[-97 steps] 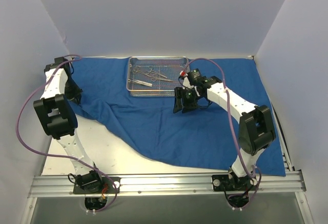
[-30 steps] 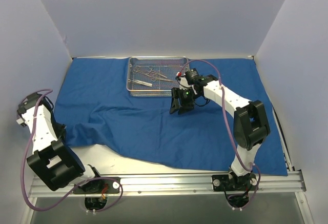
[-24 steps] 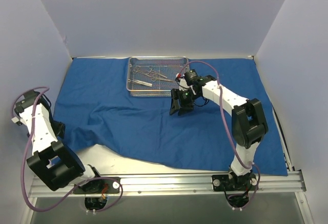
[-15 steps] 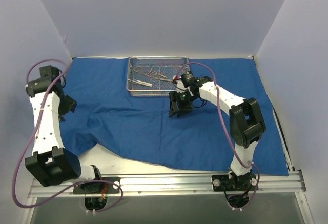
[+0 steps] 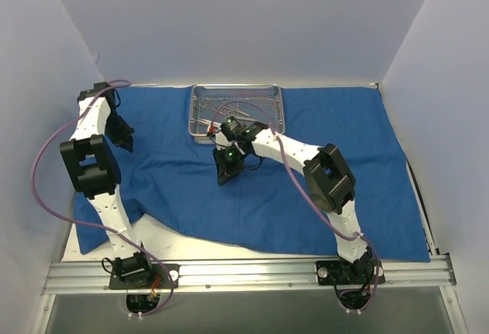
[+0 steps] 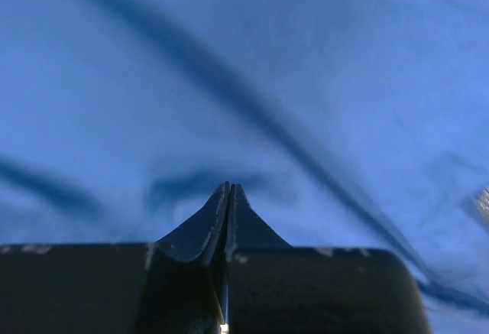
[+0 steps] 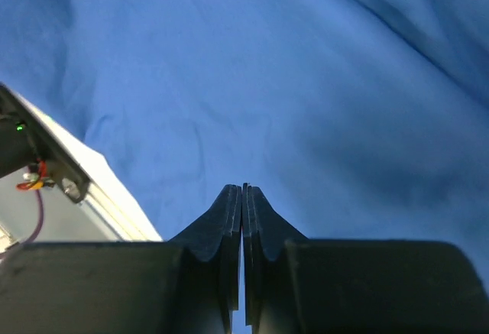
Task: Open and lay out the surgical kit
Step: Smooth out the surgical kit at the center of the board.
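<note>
The blue cloth wrap [image 5: 344, 143] lies spread over the table, wrinkled on the left, with its near-left edge curling back. At the back middle the wire-mesh tray [image 5: 271, 105] rests on it, steel instruments [image 5: 229, 109] inside, partly hidden behind my right arm. My left gripper [image 5: 122, 139] hangs over the cloth's back-left part, jaws shut [image 6: 229, 186] with nothing between them. Just in front of the tray, my right gripper [image 5: 227, 167] points down over the cloth [image 7: 321, 82], also shut [image 7: 243, 187] and holding nothing.
Bare white tabletop [image 5: 176, 235] shows at the near left where the cloth curls back. The aluminium rail [image 5: 252, 273] with the arm bases runs along the near edge. Pale walls close in the left, back and right.
My left arm has swung from the near left up to the back-left of the cloth. The right gripper has slid left along the tray's front. Both jaws have shut.
</note>
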Controlling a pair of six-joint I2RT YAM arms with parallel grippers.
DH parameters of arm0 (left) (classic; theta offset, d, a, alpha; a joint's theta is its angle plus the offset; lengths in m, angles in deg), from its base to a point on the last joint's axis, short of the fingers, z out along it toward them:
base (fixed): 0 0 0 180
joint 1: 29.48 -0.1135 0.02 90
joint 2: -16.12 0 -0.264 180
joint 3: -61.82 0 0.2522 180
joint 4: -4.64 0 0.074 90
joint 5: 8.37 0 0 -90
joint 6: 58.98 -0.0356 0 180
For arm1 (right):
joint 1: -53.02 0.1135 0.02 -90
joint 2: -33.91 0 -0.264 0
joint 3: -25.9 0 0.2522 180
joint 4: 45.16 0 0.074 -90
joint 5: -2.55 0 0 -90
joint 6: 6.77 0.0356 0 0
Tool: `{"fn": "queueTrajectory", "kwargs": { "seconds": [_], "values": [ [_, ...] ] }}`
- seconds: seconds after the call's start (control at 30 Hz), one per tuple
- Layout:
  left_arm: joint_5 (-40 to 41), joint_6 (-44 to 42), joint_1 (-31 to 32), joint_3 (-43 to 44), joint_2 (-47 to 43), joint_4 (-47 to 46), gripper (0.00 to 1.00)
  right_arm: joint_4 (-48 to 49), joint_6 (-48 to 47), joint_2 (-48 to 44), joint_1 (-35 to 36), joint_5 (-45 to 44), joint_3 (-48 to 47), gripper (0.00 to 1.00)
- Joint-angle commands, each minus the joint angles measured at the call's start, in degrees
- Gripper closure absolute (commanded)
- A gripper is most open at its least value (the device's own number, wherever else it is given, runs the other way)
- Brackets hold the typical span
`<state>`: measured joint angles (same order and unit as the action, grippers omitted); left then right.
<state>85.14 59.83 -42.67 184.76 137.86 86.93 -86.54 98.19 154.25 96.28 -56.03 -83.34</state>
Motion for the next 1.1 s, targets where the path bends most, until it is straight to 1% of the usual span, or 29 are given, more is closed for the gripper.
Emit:
{"fn": "queueTrajectory", "kwargs": {
  "seconds": [0.0, 0.17, 0.27, 0.33, 0.37, 0.5, 0.67, 0.7, 0.77, 0.83, 0.9, 0.93, 1.0, 1.03, 1.07],
  "values": [
    [-3.6, -4.3, -0.2, 6.4, 3.4, -1.3, 0.98, 1.2, 1.1, 2.2, 2.9, -0.7, -2.4, 1.00],
    [-6.8, -5.0, -1.7, 8.3, 9.6, -2.2, 0.98, 2.0, 0.7, 4.8, 7.6, -4.0, -1.6, 1.00],
    [-8.3, -4.6, -3.2, 10.2, 13.2, 0.5, 0.98, 2.9, 2.3, 5.5, 8.9, -5.4, 0.7, 1.00],
    [-8.1, -4.6, -4.0, 9.0, 13.8, 0.6, 0.98, 4.7, 3.6, 3.5, 9.0, -6.5, 3.2, 1.00],
    [-8.1, -4.4, -4.6, 8.2, 14.0, 0.3, 0.98, 5.3, 4.1, 2.8, 9.0, -6.5, 6.0, 1.00],
    [-11.9, -3.8, -9.1, 4.2, 14.8, -1.7, 0.98, 5.9, 3.7, 0.7, 9.3, -6.5, 12.3, 1.00],
    [-12.6, -5.4, -11.2, 3.5, 15.0, -1.8, 0.98, 5.5, 3.0, -1.4, 10.0, -8.2, 20.2, 1.00],
    [-12.7, -6.0, -11.3, 3.6, 15.2, -1.6, 0.98, 5.2, 3.0, -3.0, 10.1, -8.9, 23.1, 1.00],
    [-12.7, -6.3, -11.9, 3.7, 15.6, -1.4, 0.98, 4.7, 3.6, -5.3, 10.1, -9.2, 25.8, 1.00],
    [-12.3, -7.5, -12.0, 3.2, 15.3, -1.6, 0.98, 3.9, 3.8, -9.8, 10.1, -9.2, 27.4, 1.00],
    [-10.5, -7.9, -12.0, 3.1, 14.4, -1.1, 0.98, 2.6, 3.4, -12.2, 10.0, -9.5, 26.1, 1.00],
    [-10.2, -8.2, -12.0, 3.1, 13.3, -1.2, 0.98, 1.5, 3.3, -12.5, 9.7, -10.7, 23.4, 1.00],
    [-8.7, -8.4, -12.0, 3.5, 12.0, -1.1, 0.98, 0.4, 2.3, -10.7, 8.9, -11.3, 19.5, 1.00],
    [-8.6, -8.3, -11.9, 3.8, 10.5, -1.1, 0.98, -0.2, 1.8, -9.7, 7.6, -12.0, 14.7, 1.00],
    [-8.9, -8.3, -11.8, 3.9, 9.5, -1.1, 0.97, -1.1, 1.3, -7.6, 7.0, -12.7, 12.1, 1.00]
  ]
}}
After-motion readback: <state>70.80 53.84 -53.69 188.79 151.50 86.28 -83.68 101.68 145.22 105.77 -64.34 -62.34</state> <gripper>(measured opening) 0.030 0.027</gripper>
